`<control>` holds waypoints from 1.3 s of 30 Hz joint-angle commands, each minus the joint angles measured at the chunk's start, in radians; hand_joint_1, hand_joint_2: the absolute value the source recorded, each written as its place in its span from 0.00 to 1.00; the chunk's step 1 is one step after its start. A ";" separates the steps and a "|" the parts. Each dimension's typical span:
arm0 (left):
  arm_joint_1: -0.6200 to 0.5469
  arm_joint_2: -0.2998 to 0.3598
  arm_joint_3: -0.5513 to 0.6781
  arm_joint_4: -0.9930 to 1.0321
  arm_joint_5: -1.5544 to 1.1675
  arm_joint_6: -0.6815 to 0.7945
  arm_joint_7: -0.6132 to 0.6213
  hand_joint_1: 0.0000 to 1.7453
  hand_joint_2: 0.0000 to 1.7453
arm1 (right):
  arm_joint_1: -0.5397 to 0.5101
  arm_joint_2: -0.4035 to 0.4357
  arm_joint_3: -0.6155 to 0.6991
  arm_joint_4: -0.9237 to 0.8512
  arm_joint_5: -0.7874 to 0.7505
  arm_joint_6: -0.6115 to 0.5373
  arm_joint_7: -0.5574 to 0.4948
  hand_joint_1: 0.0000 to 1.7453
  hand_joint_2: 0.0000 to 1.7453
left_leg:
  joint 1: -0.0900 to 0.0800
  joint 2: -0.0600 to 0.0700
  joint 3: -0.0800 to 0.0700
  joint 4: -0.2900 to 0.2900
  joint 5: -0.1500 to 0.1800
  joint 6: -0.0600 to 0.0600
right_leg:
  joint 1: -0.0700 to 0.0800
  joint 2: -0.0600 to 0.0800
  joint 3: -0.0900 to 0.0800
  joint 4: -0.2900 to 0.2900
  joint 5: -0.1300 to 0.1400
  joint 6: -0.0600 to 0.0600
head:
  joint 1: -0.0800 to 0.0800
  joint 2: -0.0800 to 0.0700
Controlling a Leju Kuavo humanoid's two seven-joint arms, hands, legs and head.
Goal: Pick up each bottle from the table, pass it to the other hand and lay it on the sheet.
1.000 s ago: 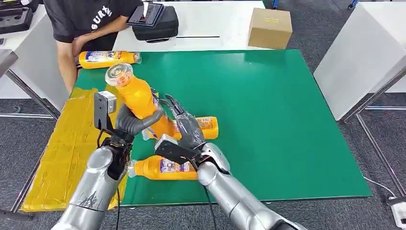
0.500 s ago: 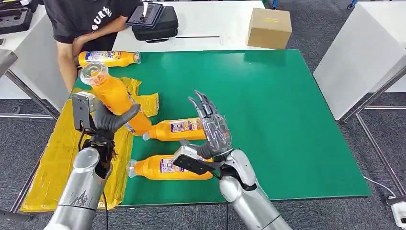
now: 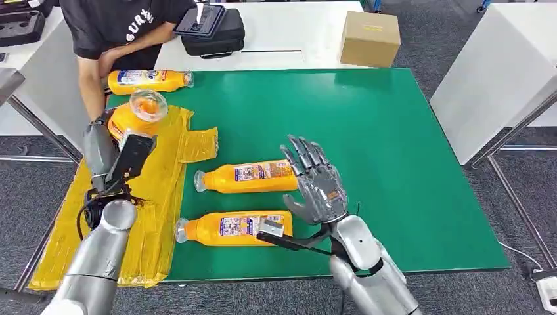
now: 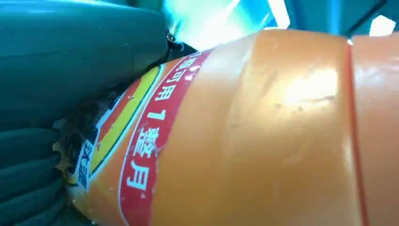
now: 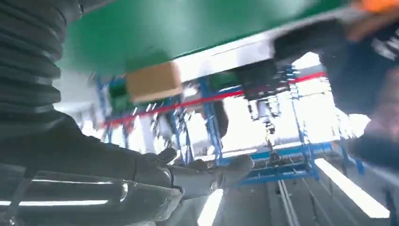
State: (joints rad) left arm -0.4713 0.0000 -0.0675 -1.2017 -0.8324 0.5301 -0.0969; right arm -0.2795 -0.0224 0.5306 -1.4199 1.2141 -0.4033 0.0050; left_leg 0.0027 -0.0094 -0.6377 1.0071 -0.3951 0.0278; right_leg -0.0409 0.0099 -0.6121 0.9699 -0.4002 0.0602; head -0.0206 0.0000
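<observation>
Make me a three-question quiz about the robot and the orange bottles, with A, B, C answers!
1. Where is the cardboard box?
A. on the white table behind the green one
B. on the yellow sheet
C. in the robot's hand

2. How many orange bottles show in the head view?
A. two
B. four
C. six

3. What is the right hand doing?
A. squeezing a bottle
B. holding a box
C. open, holding nothing

Answers:
1 A: it sits on the white table past the green mat.
2 B: three lie flat and the left hand holds one.
3 C: its fingers are spread and it holds nothing.
</observation>
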 commanded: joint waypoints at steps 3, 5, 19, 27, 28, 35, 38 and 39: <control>-0.076 0.077 0.081 0.258 -0.137 0.070 0.020 1.00 1.00 | -0.073 -0.083 0.024 0.116 0.105 0.060 0.055 0.00 1.00 | 0.001 0.002 0.006 -0.001 -0.002 -0.002 | 0.002 0.000 0.005 -0.001 -0.001 -0.005 | 0.000 0.000; -0.098 0.086 0.092 0.302 -0.172 0.086 0.036 1.00 1.00 | -0.079 -0.080 0.025 0.103 0.119 0.079 0.067 0.00 1.00 | 0.001 0.001 0.005 0.000 -0.002 -0.002 | 0.002 0.000 0.004 0.000 -0.001 -0.004 | 0.000 0.000; -0.181 0.112 0.159 0.508 -0.255 0.153 0.076 1.00 1.00 | -0.081 -0.096 0.034 0.113 0.173 0.094 0.092 0.00 1.00 | 0.002 0.000 0.005 0.000 -0.002 -0.002 | 0.002 -0.001 0.005 0.000 -0.002 -0.005 | 0.000 0.000; -0.253 0.103 0.204 0.668 -0.255 0.158 0.061 1.00 1.00 | -0.290 -0.028 0.028 0.416 0.128 0.078 0.068 0.00 1.00 | 0.002 0.002 0.004 0.000 -0.001 -0.002 | 0.002 0.000 0.005 0.000 -0.001 -0.005 | 0.000 0.000; -0.254 0.101 0.205 0.670 -0.256 0.160 0.061 1.00 1.00 | -0.302 -0.018 0.029 0.440 0.125 0.069 0.065 0.00 1.00 | 0.001 0.003 0.003 0.000 -0.001 -0.001 | 0.002 0.001 0.003 0.000 0.000 -0.004 | 0.000 0.000; -0.265 0.087 0.209 0.694 -0.255 0.145 0.061 1.00 1.00 | -0.381 0.053 0.044 0.613 0.116 0.063 0.065 0.00 1.00 | 0.002 0.001 0.003 0.001 0.000 -0.002 | 0.002 0.000 0.003 0.000 -0.001 -0.004 | 0.000 0.000; -0.265 0.087 0.209 0.694 -0.255 0.145 0.061 1.00 1.00 | -0.381 0.053 0.044 0.613 0.116 0.063 0.065 0.00 1.00 | 0.002 0.001 0.006 0.001 -0.001 -0.003 | 0.003 -0.001 0.006 0.000 -0.002 -0.005 | 0.000 0.000; -0.265 0.087 0.209 0.694 -0.255 0.145 0.061 1.00 1.00 | -0.381 0.053 0.044 0.613 0.116 0.063 0.065 0.00 1.00 | 0.002 0.000 0.004 0.001 0.000 -0.002 | 0.002 -0.001 0.005 0.000 -0.002 -0.004 | 0.000 0.000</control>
State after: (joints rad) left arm -0.6670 0.1034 0.1080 -0.6153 -1.0845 0.6794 -0.0366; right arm -0.5724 -0.0126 0.5448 -0.9977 1.3333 -0.3346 0.0740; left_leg 0.0033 -0.0093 -0.6379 1.0072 -0.3933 0.0266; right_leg -0.0404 0.0100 -0.6126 0.9706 -0.3999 0.0602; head -0.0210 0.0000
